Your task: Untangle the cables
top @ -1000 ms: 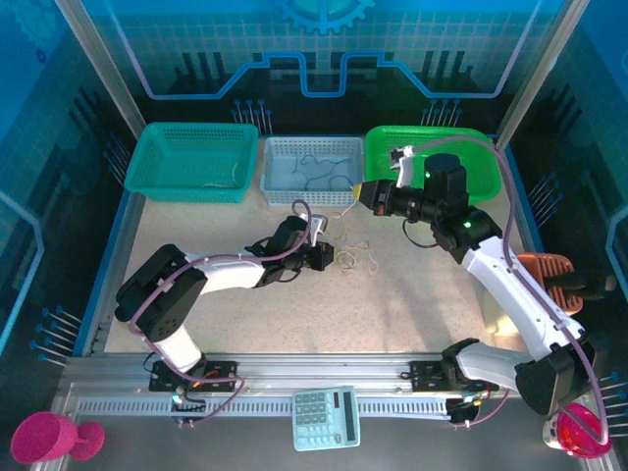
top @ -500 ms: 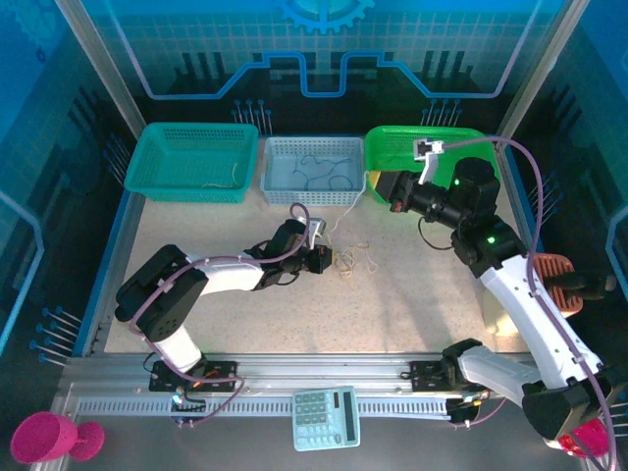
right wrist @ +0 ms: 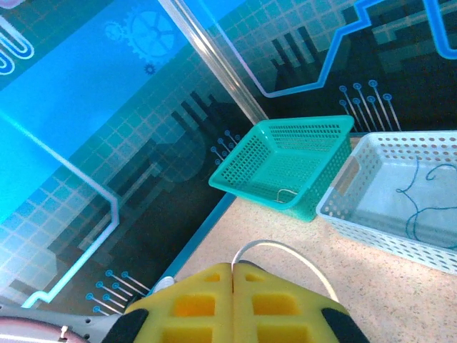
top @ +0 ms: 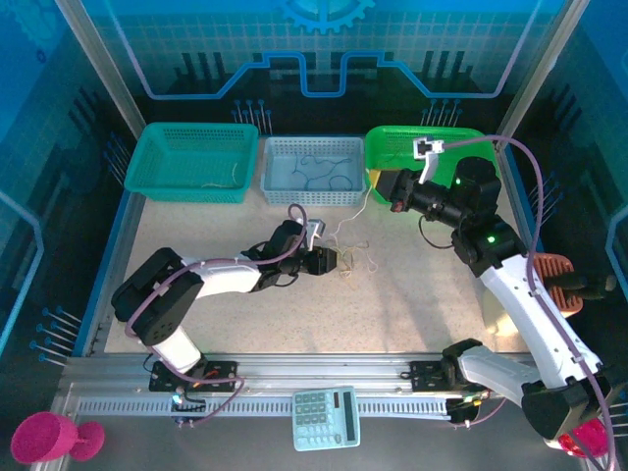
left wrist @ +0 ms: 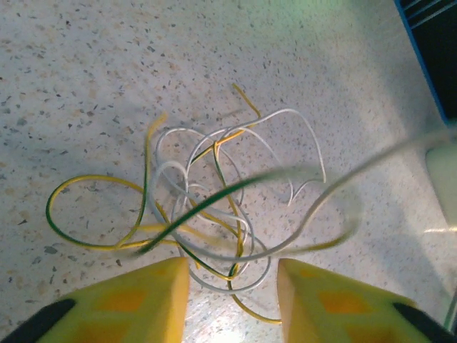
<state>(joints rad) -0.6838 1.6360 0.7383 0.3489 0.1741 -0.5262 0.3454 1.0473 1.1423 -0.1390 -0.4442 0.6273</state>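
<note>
**Now hovering left, pinching right**

I am holding my left gripper (left wrist: 232,286) unclenched, jaws parted. The cables (left wrist: 214,207) are lying in a tangle on the table (left wrist: 86,57) just ahead of its pads. My right gripper (right wrist: 233,275) is clamping one cream wire (right wrist: 275,244), which is looping out beyond its tips.

Open tabletop (top: 422,294) right of the cables (top: 347,257); row of baskets (top: 312,194) walling the far edge.

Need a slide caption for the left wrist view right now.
Left claw, open, poised over the tangled cables on the speckled table.
</note>
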